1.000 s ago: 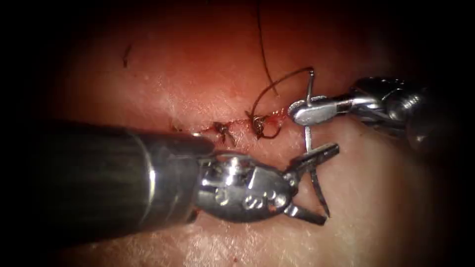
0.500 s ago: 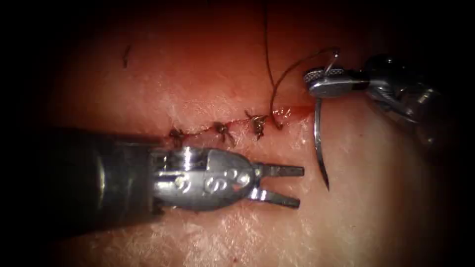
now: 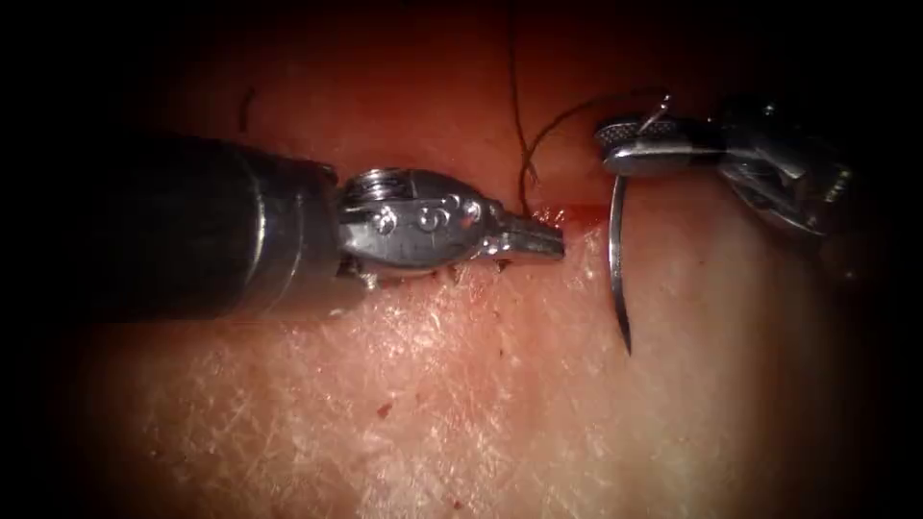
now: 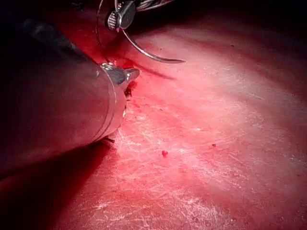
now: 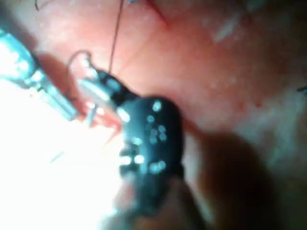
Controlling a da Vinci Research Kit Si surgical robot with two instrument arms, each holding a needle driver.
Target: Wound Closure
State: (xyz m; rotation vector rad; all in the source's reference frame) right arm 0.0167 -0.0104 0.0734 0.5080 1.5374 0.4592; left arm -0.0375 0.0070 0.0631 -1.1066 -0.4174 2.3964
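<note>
Endoscope view has my right pincer (image 3: 630, 144) clamped on the needle (image 3: 616, 255) near its thread end, right of the cut (image 3: 567, 213). From there the needle's curve hangs down free over the tissue (image 3: 461, 384), its point clear of the skin. Thread (image 3: 538, 144) loops from the needle's tail back to the cut. My left pincer (image 3: 538, 240) lies along the stitched cut, its jaws drawn narrow and holding nothing, tips beside the red fluid (image 3: 553, 213).

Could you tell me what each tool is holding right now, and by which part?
The right tool grips the needle near its thread end, clear of the tissue, right of the cut. The left tool, jaws shut, appears to hold nothing.
</note>
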